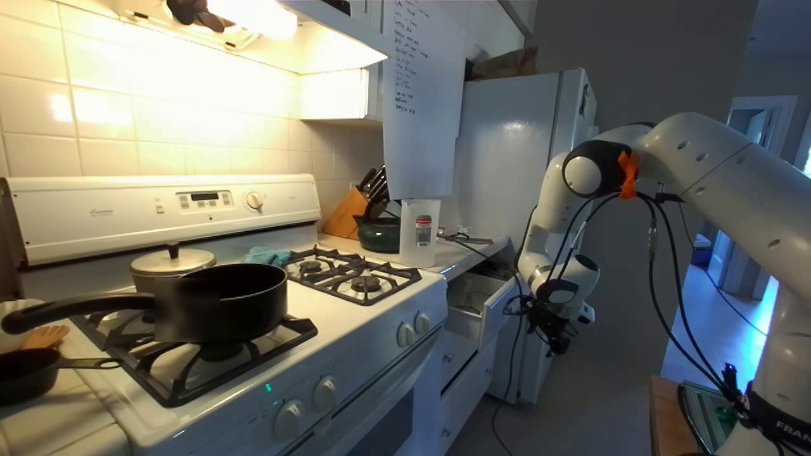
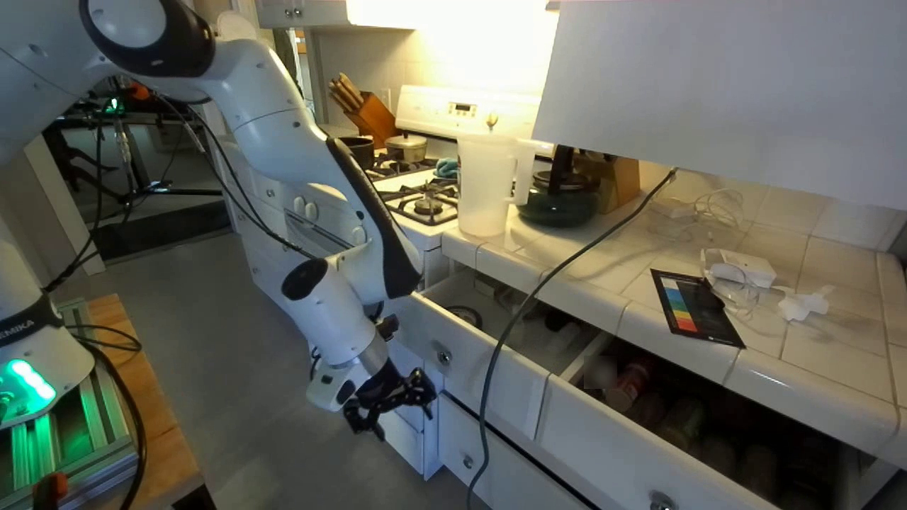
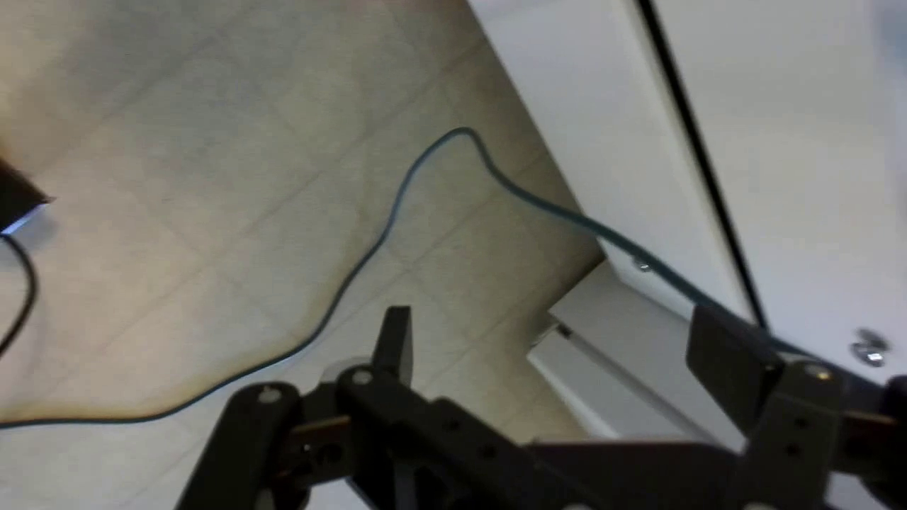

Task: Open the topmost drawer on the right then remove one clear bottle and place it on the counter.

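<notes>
Counter (image 2: 627, 273): pale tile, its front edge rounded; a white stove (image 1: 361, 323) adjoins one end.

Right-hand drawer (image 2: 609, 453): white, flat-fronted, in the top row, pulled out beneath the counter's front edge, at the side away from the stove.

Bottle-shaped containers (image 2: 684, 421): several, inside that drawer, one marked with red; from where I stand, too dim to tell clear from tinted.

Neighbouring drawer (image 2: 464, 372): white, likewise pulled out, nearer the stove; small items (image 2: 558, 320) within.

Gripper (image 3: 556, 343): black, two fingers (image 3: 395, 347) standing wide apart, floor (image 3: 234, 184) showing between them in the wrist view; it hangs in front of the drawers, lower than the counter's front edge.

Pitcher (image 2: 485, 184): translucent, upright at the counter's front corner beside the stove, in both exterior views; bears a label (image 1: 423, 229).

Green pot (image 2: 556, 209): near the pitcher, toward the counter's back edge.

Knife block (image 1: 347, 212): wooden, behind the pot, along the back edge.

Colour card (image 2: 698, 312): flat by the front edge.

White box (image 2: 744, 270): behind the card; a crumpled scrap (image 2: 802, 304) beside it.

Cable (image 2: 523, 309): dark, crossing the front edge and hanging before the drawers.

Black saucepan (image 1: 253, 297): on the stove.
</notes>
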Motion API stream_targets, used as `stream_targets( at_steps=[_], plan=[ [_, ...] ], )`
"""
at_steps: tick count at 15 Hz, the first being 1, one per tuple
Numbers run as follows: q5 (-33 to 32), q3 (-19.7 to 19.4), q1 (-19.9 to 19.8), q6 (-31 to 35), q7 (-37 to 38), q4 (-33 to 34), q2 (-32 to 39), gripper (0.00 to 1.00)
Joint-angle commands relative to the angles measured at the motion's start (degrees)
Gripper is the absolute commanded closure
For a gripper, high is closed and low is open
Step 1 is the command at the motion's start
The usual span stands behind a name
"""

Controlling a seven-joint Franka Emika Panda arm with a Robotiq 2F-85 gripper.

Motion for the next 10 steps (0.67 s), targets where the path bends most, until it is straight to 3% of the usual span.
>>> stream_targets(
  at_steps=[1, 6, 10],
  plan=[
    [-4.0, 1.3, -1.7, 0.8, 5.7, -6.0, -1.4, 0.0],
    [-8.4, -1.0, -0.2, 1.5, 4.0, -12.2, -6.7, 0.0],
    [-14.3, -5.6, 3.5, 5.1, 0.2, -17.4, -14.2, 0.0]
  ],
)
